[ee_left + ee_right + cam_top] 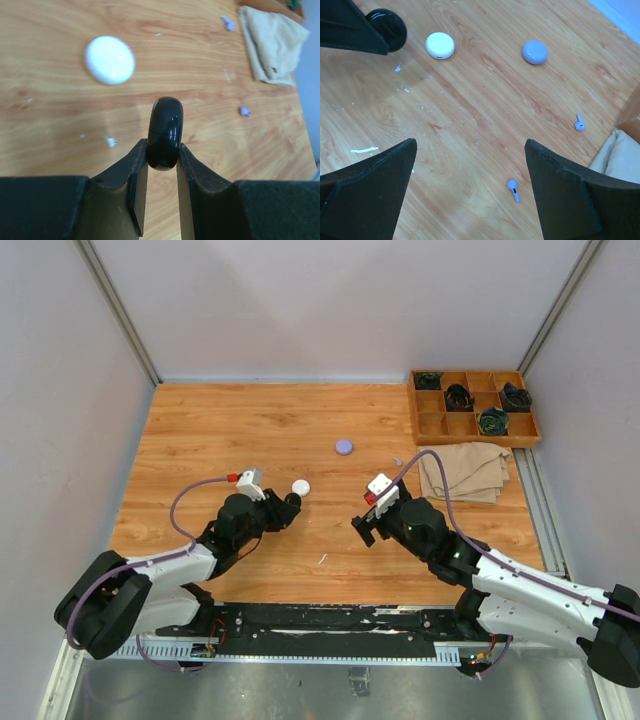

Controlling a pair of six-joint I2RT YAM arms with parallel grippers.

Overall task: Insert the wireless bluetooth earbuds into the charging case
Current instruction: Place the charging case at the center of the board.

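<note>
Two lilac earbuds [244, 111] lie loose on the wooden tabletop [200, 440], outside any case and toward its right edge. The nearer earbud [513, 189] rests just beside the right-hand finger of my right claw [470, 144], and the farther earbud [579, 123] lies closer to the far edge, near the folded beige cloth [465, 470]. My right claw hangs above the boards with its jaws spread wide and nothing between them. My left claw [162, 150], near the tabletop's middle, is pinched tight on a black case [165, 131], a glossy round one held on its edge between both pads, with a seam running across its face; as far as I can see it is closed. A white case [300, 486] lies flat and closed on the tabletop just beyond my left claw, apart from it. A lilac case [344, 446], also closed, sits nearer the far edge, well apart from the white one. In the far right corner a wooden tray [413, 410] with compartments holds dark coiled items in four of them; what they are I cannot tell. The cloth lies just in front of that tray, by the right edge. Small pale flecks dot the boards between my two claws, too small to name.
</note>
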